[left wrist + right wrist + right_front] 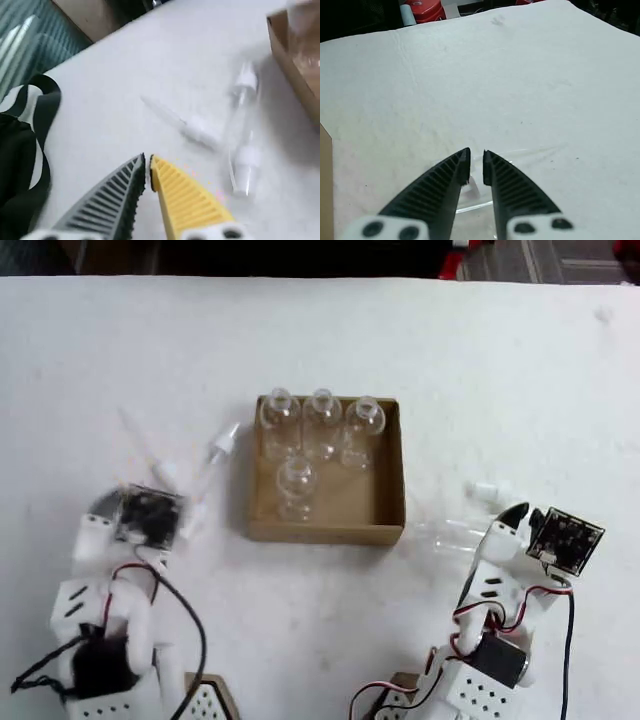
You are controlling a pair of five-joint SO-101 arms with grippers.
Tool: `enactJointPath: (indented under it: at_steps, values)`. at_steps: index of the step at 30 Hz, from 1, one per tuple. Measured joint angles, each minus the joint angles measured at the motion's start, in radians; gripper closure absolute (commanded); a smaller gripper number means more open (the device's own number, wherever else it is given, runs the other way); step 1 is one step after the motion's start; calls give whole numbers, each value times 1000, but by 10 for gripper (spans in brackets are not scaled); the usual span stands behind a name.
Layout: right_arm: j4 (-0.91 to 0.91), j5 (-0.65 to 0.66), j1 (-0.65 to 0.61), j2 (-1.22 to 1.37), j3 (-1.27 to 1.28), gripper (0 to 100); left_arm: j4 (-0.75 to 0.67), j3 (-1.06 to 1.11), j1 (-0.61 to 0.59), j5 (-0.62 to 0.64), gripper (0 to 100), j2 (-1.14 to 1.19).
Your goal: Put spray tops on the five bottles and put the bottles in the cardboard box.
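Cardboard, brown and plain, forms the shallow square box [325, 532] at the middle of the white tabletop [500, 360]. Four clear, round-shouldered bottles [297, 480] stand upright inside it, three in the far row and one in front. A fifth bottle [452, 536] lies on its side just right of the box, under the right pincer [476, 167], whose ribbed black fingers are nearly closed on nothing. Three white spray tops [197, 132] with thin tubes lie left of the box. The left pincer [148, 172], grey and yellow, is closed and empty.
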Motion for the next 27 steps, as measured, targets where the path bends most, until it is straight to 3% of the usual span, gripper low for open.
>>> enactJointPath:
  at_steps: [2,5,12,17,27]
  values:
    - [0,0,-2,0,0,969,28,55,-14,-71,976,-3]
    - [0,0,-2,0,0,968,48,75,-71,-51,976,-5]
    - [0,0,-2,0,0,968,48,78,-236,233,976,-5]
    - [0,0,-35,0,0,968,48,84,-298,242,976,-5]
    - [0,0,-38,0,0,968,69,84,-302,242,980,-5]
